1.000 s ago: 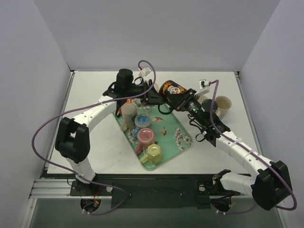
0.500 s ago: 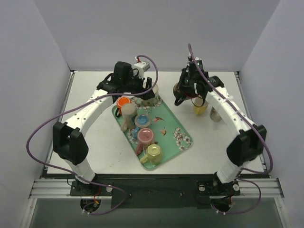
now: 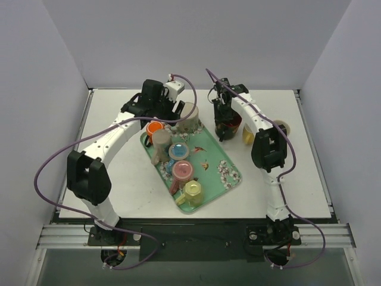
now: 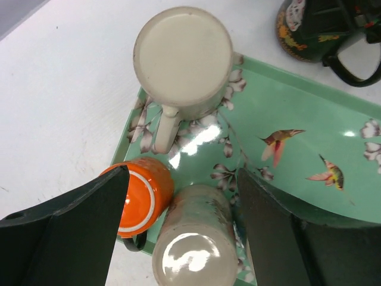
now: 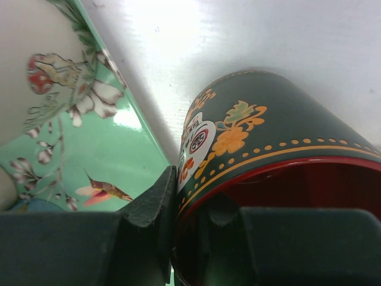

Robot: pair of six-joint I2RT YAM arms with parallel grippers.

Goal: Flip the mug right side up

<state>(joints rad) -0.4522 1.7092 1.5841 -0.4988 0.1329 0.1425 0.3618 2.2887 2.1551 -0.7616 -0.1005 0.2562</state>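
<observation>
Top and wrist views. The right gripper is clenched on the rim of the black floral mug, one finger inside the red mouth and one outside. The mug sits directly beneath it, long axis apparently near vertical with the mouth up, on or just above the white table, touching or just beside the green tray at its 1 o'clock edge. The left gripper, released, hovers over the tray's far corner. A tan cup stands at the mug's 3 o'clock; open surface appears toward 12 o'clock

Bright, even overhead light; glare on the glossy tray (both wrist views); close foreground seems soft.
</observation>
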